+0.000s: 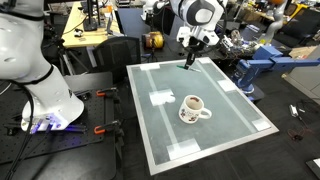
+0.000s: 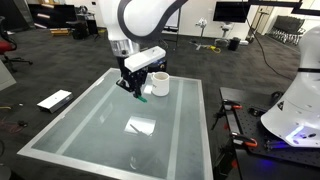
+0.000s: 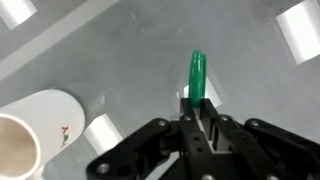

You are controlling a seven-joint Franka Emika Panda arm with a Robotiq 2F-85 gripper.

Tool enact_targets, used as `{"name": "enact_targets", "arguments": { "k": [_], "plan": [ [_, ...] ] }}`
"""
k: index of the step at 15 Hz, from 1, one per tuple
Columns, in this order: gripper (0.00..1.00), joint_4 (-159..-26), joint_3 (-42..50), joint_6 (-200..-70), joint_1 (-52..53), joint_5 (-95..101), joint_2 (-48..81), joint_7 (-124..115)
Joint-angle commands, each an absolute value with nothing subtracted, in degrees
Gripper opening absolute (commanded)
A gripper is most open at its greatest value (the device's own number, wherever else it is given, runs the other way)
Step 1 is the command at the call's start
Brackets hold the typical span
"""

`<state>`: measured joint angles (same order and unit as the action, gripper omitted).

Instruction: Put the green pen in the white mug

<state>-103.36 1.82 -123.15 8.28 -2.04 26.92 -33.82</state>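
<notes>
1. Pincer [image 3: 200,108] is shut narrow on the green pen [image 3: 197,78]. In wrist view both black fingers [image 3: 213,122] press the pen's lower part, w/ no gap visible.
2. Green pen sticks out past the fingertips, abt upright in wrist view, rounded tip away from the pincer. Most of its length is free; the gripped end is hidden btwn the fingers.
3. In an exterior view only a small green bit of the pen [image 2: 144,97] shows under the pincer [image 2: 135,86], off the tabletop [image 2: 90,130]. It hangs in the air and touches nothing but the fingers.
4. White mug [image 3: 35,125] is at lower left in wrist view, apart from the pen and not under it. Small red and green marks show on its side.
5. In both exterior views the white mug [image 1: 193,108] [image 2: 158,84] stands upright on the tabletop. Dark inside, reddish-brown pattern on the wall. In an exterior view the loop handle [image 1: 208,112] points to pic right.
6. Pincer [image 1: 187,60] hangs from the white arm [image 1: 195,12] above the tabletop, near the mug but beside it. Can't tell the exact gap, since the views disagree on it.
7. Tabletop is glassy grey-green w/ white tape patches [image 3: 300,28] on it. One patch [image 3: 103,132] lies just beside the mug in wrist view.
</notes>
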Motion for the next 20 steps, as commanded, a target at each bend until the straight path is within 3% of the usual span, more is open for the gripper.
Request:
{"name": "enact_targets", "arguments": {
  "k": [1,14,15,16,20],
  "plan": [
    [0.04,-101.69,2.48,-115.4,7.03,0.36,23.33,-28.61],
    [0.04,-98.57,6.54,-112.24,10.84,15.25,25.61,-64.34],
    [0.04,-100.52,4.83,-113.44,8.93,13.56,24.19,-58.8],
    [0.14,-100.51,4.75,-113.44,9.04,13.85,24.45,-59.82],
    [0.14,-100.51,4.71,-113.45,9.0,13.83,24.62,-59.78]
  ]
}}
